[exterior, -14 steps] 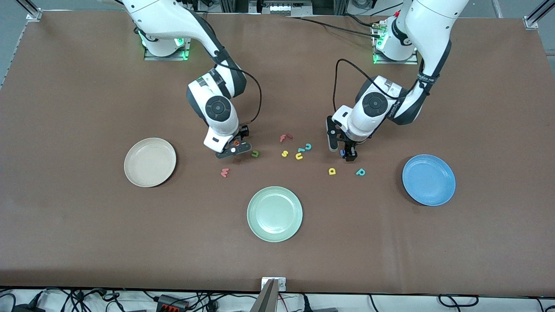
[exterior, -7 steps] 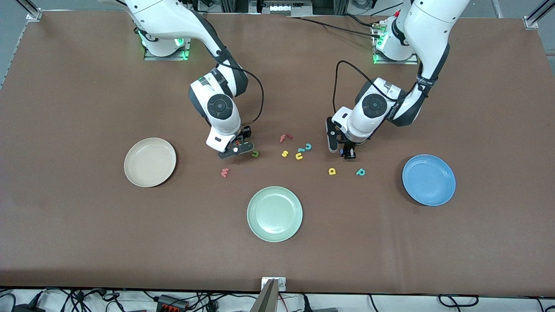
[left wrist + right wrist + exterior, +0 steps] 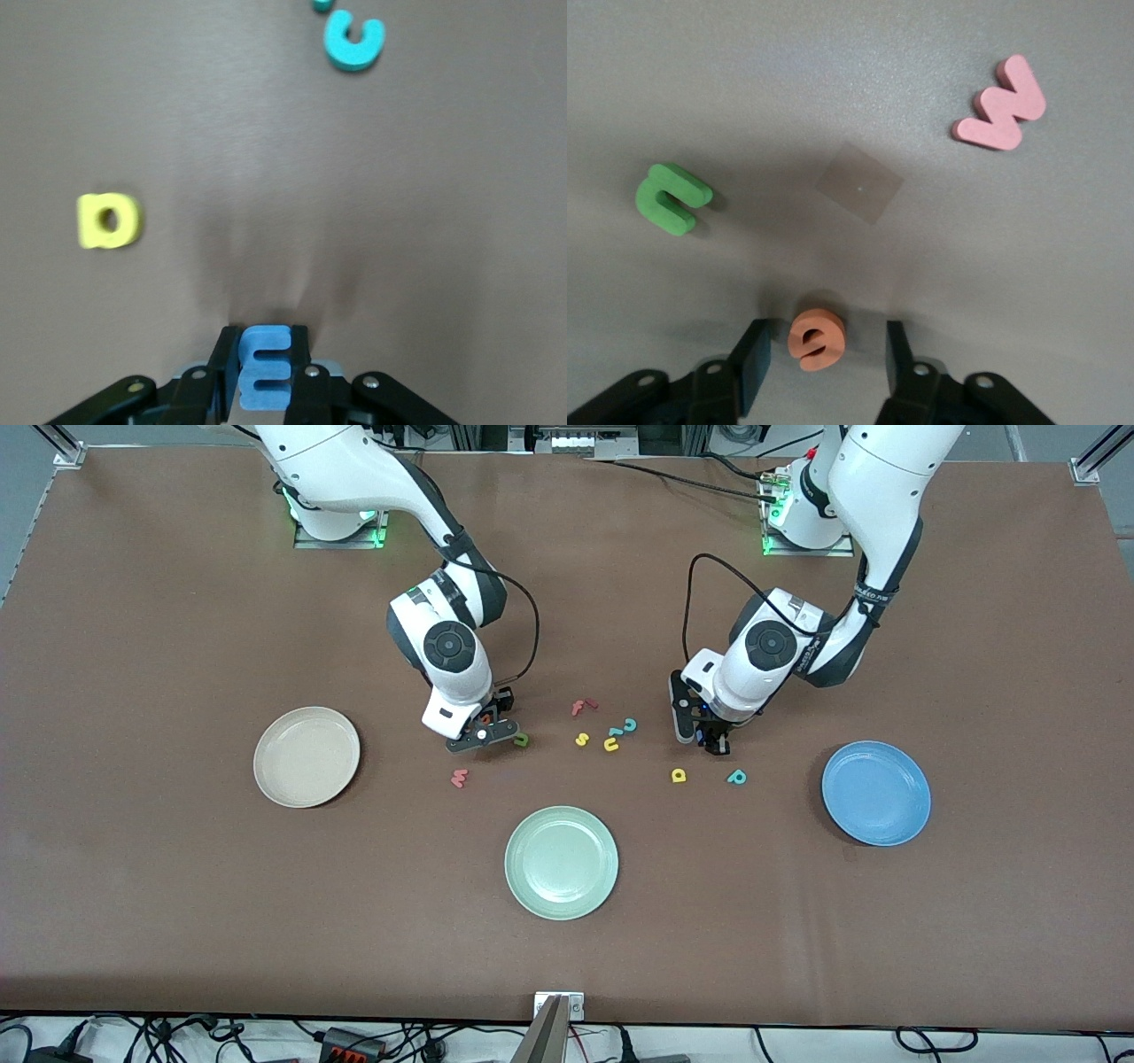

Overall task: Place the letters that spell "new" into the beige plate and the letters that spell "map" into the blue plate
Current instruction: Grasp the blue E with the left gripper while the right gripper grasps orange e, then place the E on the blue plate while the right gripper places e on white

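left gripper fingers clamp blue m; next lift twd blue plate. right gripper fingers open astride orange e, need closing.

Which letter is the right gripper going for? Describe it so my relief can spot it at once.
Start at the beige plate and look toward the table's middle: the right gripper is down there, fingers open around a small orange e lying flat. The green n and salmon w lie apart from it.

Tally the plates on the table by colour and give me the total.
Beige plate: 1
Pale green plate: 1
Blue plate: 1
Total: 3 plates
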